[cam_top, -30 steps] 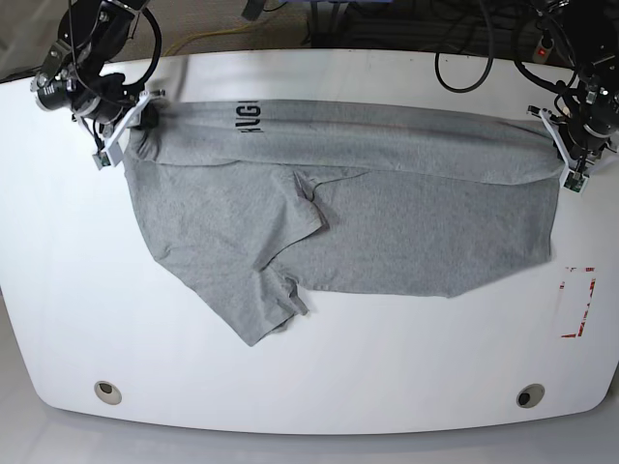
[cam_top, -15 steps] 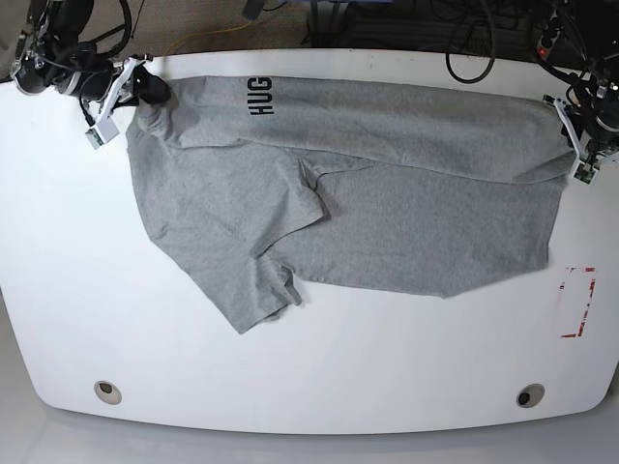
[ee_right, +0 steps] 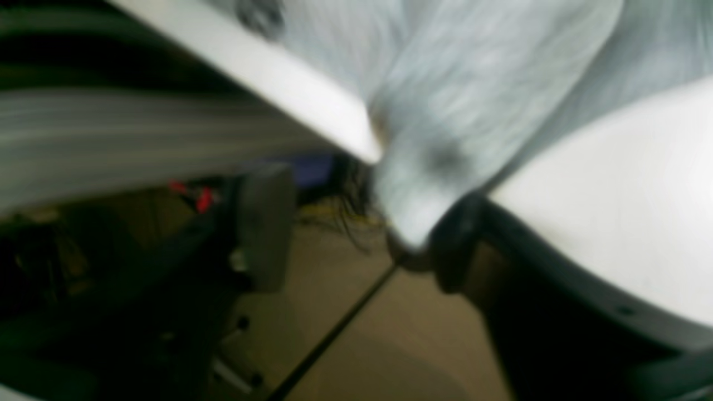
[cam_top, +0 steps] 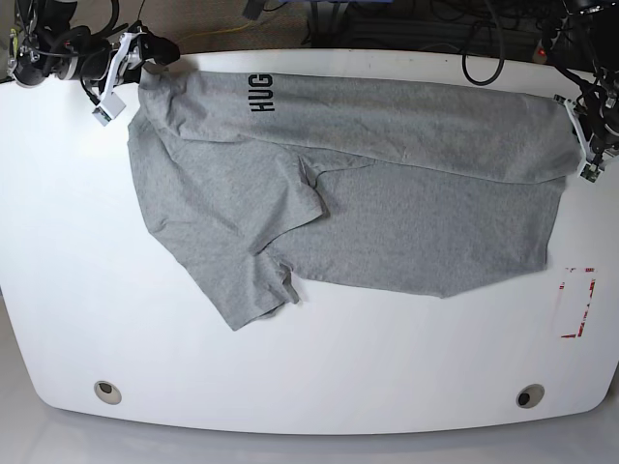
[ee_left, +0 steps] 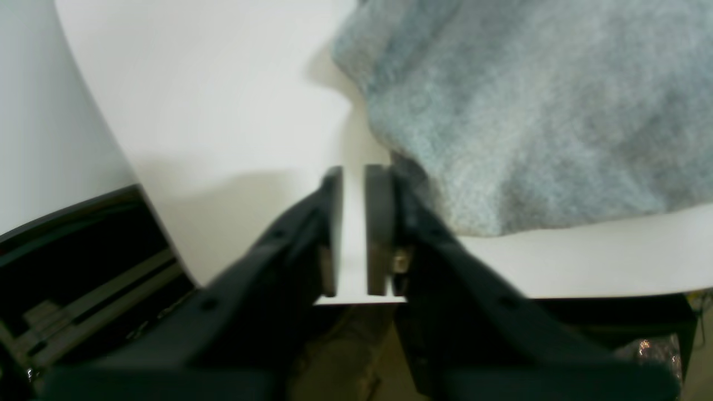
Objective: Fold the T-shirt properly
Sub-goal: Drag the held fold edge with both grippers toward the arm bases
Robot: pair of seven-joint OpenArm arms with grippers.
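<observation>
A glossy white table [cam_top: 319, 377] with rounded corners, black cables [cam_top: 474, 58] trailing behind it.

The T-shirt [cam_top: 387, 193] lies spread across the far half of the table [cam_top: 309, 377], reaching from the far left corner almost to the right edge. Its far part is folded over the part nearer the camera, with the letters "HUG" [cam_top: 262, 93] on the folded layer, toward the left. A sleeve [cam_top: 253, 290] juts out toward the near left.

The right gripper [cam_top: 135, 53] sits at the far left corner, at the shirt's corner there. The left gripper [cam_top: 586, 145] sits at the right edge, just beside the shirt's right end; in the left wrist view its pads [ee_left: 332, 223] stand on bare table beside the cloth.

A tape rectangle [cam_top: 577, 303] lies on the table near the right edge, nearer than the shirt. Two holes [cam_top: 107, 391] [cam_top: 528, 395] sit near the table's near corners.
</observation>
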